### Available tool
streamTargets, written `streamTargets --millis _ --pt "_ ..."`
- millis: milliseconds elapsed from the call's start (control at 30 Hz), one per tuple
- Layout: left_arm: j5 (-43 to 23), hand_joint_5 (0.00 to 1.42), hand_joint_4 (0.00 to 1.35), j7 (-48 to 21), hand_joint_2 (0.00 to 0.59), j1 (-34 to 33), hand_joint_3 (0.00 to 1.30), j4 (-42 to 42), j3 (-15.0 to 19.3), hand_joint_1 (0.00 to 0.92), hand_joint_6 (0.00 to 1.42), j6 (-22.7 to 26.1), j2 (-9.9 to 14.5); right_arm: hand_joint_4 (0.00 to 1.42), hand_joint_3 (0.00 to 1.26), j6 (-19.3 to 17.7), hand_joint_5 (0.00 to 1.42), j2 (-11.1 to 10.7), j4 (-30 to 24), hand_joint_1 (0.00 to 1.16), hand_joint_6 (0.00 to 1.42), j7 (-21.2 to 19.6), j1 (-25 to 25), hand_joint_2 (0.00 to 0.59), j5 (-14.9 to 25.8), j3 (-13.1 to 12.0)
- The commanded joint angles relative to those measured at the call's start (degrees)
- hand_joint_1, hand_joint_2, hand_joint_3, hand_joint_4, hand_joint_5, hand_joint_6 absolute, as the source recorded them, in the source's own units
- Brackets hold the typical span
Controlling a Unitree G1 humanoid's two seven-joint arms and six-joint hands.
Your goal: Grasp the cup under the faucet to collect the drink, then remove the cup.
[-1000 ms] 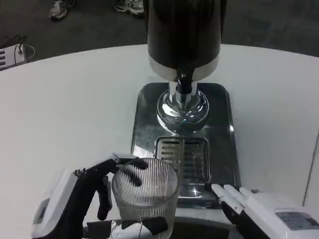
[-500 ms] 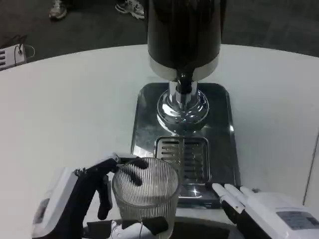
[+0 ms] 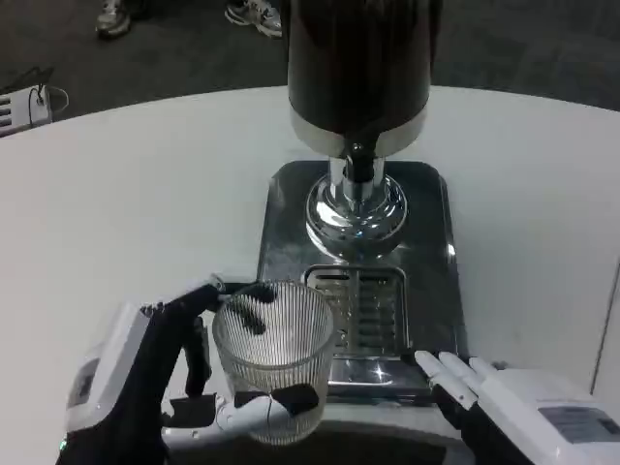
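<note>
Head view. We see one cup (image 3: 274,356), clear ribbed glass, at the near edge of the scene, left of centre. Its long axis runs near vertical with the mouth up, the rim leaning slightly toward the left. Its base is lifted off the worktop.

The left hand (image 3: 145,373) is grasping the cup: dark fingers (image 3: 254,294) wrap round the far side at the rim, and another dark fingertip presses the near wall low down. The cup covers the near-left corner of the drip tray (image 3: 441,242) and overlaps the left edge of the slotted grate (image 3: 373,305) in the picture.

We count one dispenser (image 3: 358,68), a dark cylinder with a pale band at its foot, standing at the far end of the tray. One faucet (image 3: 358,165) hangs from its base over a chrome dome. The cup is nearer to us than the faucet, not beneath it.

The right hand (image 3: 504,402) lies at the near right, just beside the tray's near-right corner. Its white fingers (image 3: 446,373) are released, stretched out toward the left and holding nothing.

Two shoes (image 3: 116,17) show on the dark floor beyond the worktop.
</note>
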Motion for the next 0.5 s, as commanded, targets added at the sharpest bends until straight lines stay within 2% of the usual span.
streamTargets --millis 33,267,500 --pt "2.75 1.30 1.09 4.03 0.008 -5.29 1.00 4.50 -0.18 0.498 1.09 0.23 -0.05 0.00 0.01 -0.33 0.00 0.20 -1.06 0.53 0.00 0.30 0.42 0.418 0.23 -0.80" --pt "6.91 1.30 1.09 8.67 0.010 -13.96 1.00 13.34 -1.60 0.498 1.09 0.96 0.84 0.00 0.01 -0.34 0.00 -0.38 -0.92 0.52 0.00 0.25 0.12 0.422 1.65 -2.18" --pt "10.34 1.30 1.09 13.40 0.010 -22.37 1.00 24.05 -4.55 0.498 1.09 1.20 2.56 0.00 0.01 -0.26 0.00 -1.04 -0.73 0.52 0.00 0.04 0.09 0.423 3.49 -3.53"
